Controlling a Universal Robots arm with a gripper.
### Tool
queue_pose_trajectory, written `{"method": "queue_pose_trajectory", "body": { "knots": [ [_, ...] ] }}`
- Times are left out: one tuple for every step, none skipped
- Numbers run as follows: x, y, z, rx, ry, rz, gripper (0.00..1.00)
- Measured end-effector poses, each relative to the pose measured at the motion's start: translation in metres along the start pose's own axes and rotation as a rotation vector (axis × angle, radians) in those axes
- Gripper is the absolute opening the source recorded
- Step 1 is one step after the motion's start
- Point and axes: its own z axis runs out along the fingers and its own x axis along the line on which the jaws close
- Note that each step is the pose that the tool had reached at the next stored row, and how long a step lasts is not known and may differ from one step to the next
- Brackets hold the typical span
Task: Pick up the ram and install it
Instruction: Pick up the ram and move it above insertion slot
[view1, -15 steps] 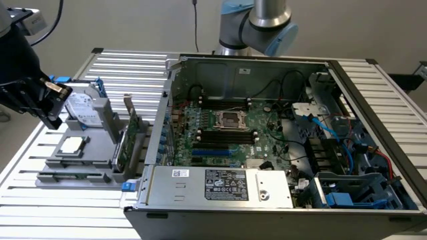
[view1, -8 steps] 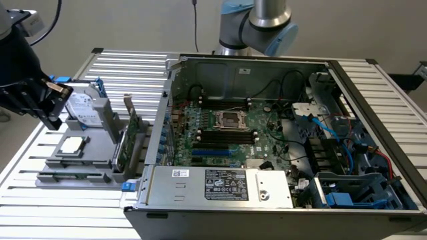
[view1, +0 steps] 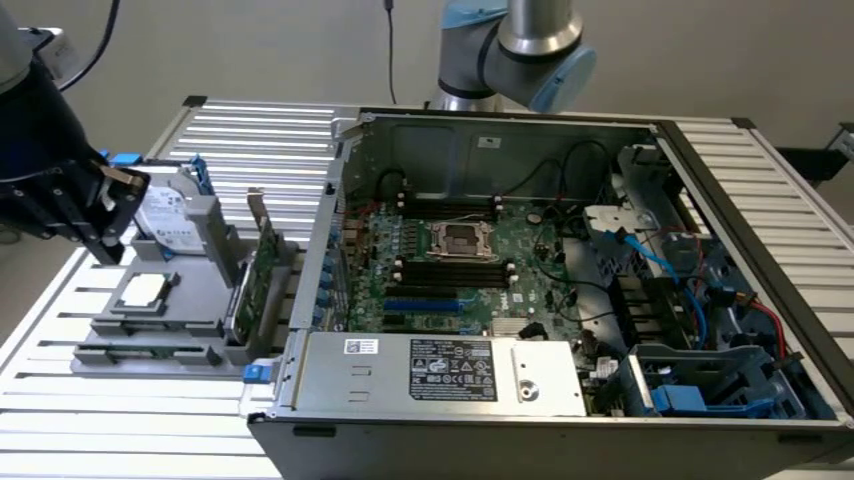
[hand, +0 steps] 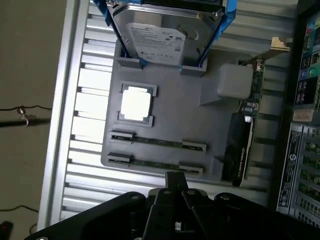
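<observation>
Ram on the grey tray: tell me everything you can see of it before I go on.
A ram stick and a second ram stick lie parallel in the grey holder, next to the processor. Each is a long, thin, dark green board seen edge-on, its ends seated in raised grey brackets. Both sit in place, not lifted.

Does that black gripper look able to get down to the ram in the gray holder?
Probably yes: the gripper hangs by the gray holder, and the ram sits edge-up with nothing over it.
</observation>
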Motion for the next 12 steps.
{"method": "queue_pose_trajectory", "body": {
  "knots": [
    [0.0000, 0.0000, 0.0007, -0.0012, 0.0008, -0.017, 0.11],
    [0.0000, 0.0000, 0.0013, -0.0019, 0.0017, -0.037, 0.11],
    [0.0000, -0.0001, 0.0019, -0.0024, 0.0026, -0.054, 0.11],
    [0.0000, -0.0001, 0.0021, -0.0029, 0.0037, -0.073, 0.11],
    [0.0000, -0.0001, 0.0021, -0.0042, 0.0045, -0.091, 0.11],
    [0.0000, -0.0001, 0.0022, -0.0053, 0.0053, -0.109, 0.11],
    [0.0000, -0.0001, 0.0023, -0.0057, 0.0060, -0.125, 0.11],
    [0.0001, -0.0001, 0.0024, -0.0057, 0.0068, -0.141, 0.11],
    [0.0001, -0.0001, 0.0025, -0.0057, 0.0078, -0.159, 0.11],
    [0.0001, -0.0001, 0.0025, -0.0057, 0.0088, -0.178, 0.11],
    [0.0001, -0.0001, 0.0024, -0.0054, 0.0099, -0.196, 0.11],
    [0.0001, -0.0001, 0.0024, -0.0052, 0.0108, -0.214, 0.11]
  ]
}}
